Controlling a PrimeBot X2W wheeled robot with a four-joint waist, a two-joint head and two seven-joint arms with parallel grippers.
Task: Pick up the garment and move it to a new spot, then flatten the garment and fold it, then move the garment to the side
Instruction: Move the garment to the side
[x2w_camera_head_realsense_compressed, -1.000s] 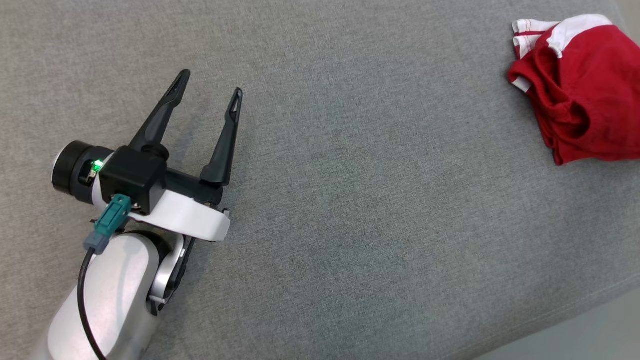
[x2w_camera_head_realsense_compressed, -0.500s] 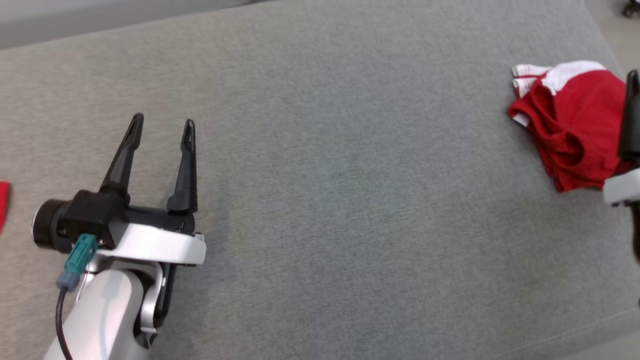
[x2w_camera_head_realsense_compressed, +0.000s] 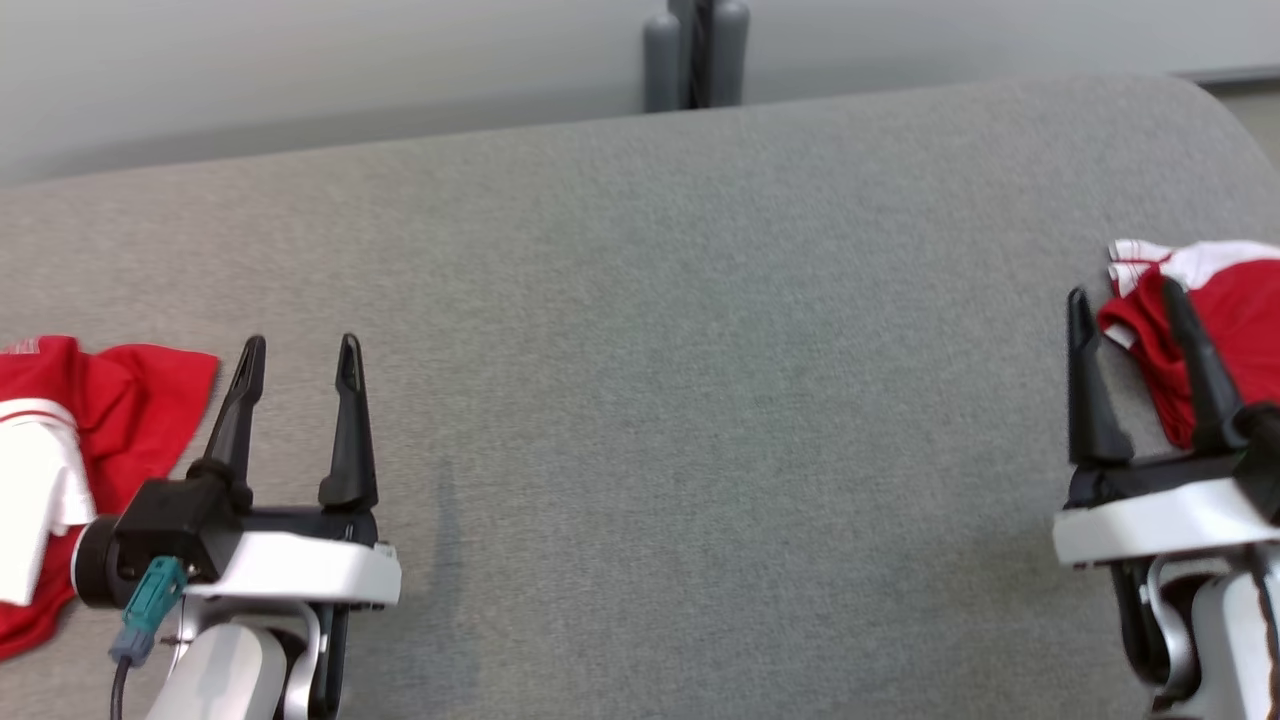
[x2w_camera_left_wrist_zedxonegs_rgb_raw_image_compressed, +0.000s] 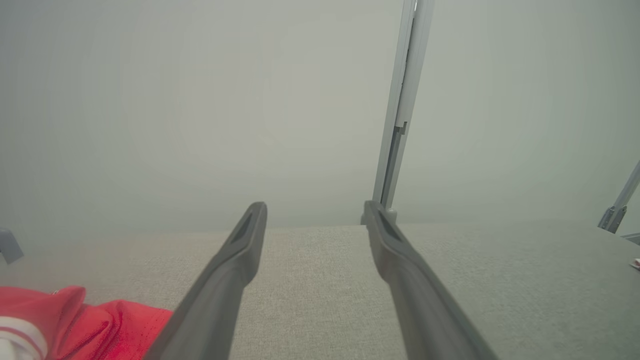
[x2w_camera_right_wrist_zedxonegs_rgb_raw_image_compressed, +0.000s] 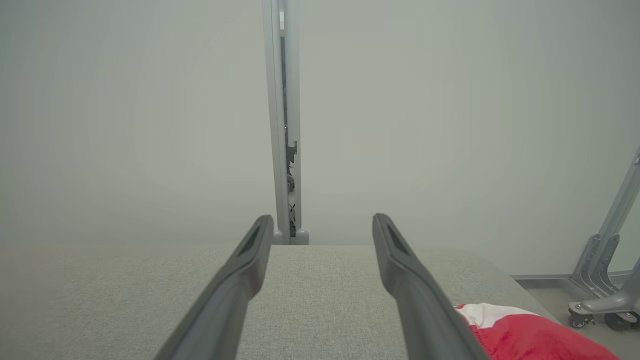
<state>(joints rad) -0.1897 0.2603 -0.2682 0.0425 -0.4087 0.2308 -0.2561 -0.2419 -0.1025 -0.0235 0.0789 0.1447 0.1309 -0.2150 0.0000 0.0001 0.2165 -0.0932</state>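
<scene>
A crumpled red and white garment (x2w_camera_head_realsense_compressed: 110, 400) lies at the left edge of the grey padded surface (x2w_camera_head_realsense_compressed: 700, 350), just left of my left gripper (x2w_camera_head_realsense_compressed: 300, 345). The left wrist view has this garment (x2w_camera_left_wrist_zedxonegs_rgb_raw_image_compressed: 100, 325) at its lower left, beside the open left gripper (x2w_camera_left_wrist_zedxonegs_rgb_raw_image_compressed: 315, 207). A second red and white garment (x2w_camera_head_realsense_compressed: 1240, 300) lies bunched at the far right, partly behind the fingers of my right gripper (x2w_camera_head_realsense_compressed: 1122, 292). That garment (x2w_camera_right_wrist_zedxonegs_rgb_raw_image_compressed: 520, 335) sits at the lower right of the right wrist view, next to the open right gripper (x2w_camera_right_wrist_zedxonegs_rgb_raw_image_compressed: 322, 220). Both grippers hold nothing.
A grey post (x2w_camera_head_realsense_compressed: 695, 55) stands behind the surface's far edge, against a pale wall. A metal frame on caster wheels (x2w_camera_right_wrist_zedxonegs_rgb_raw_image_compressed: 600, 295) stands on the floor off the surface's right end. The padded surface between the grippers is bare.
The head camera has swung up and left, bringing the wall, the left garment and the right gripper into view. My left gripper has turned from slanting right to pointing straight ahead.
</scene>
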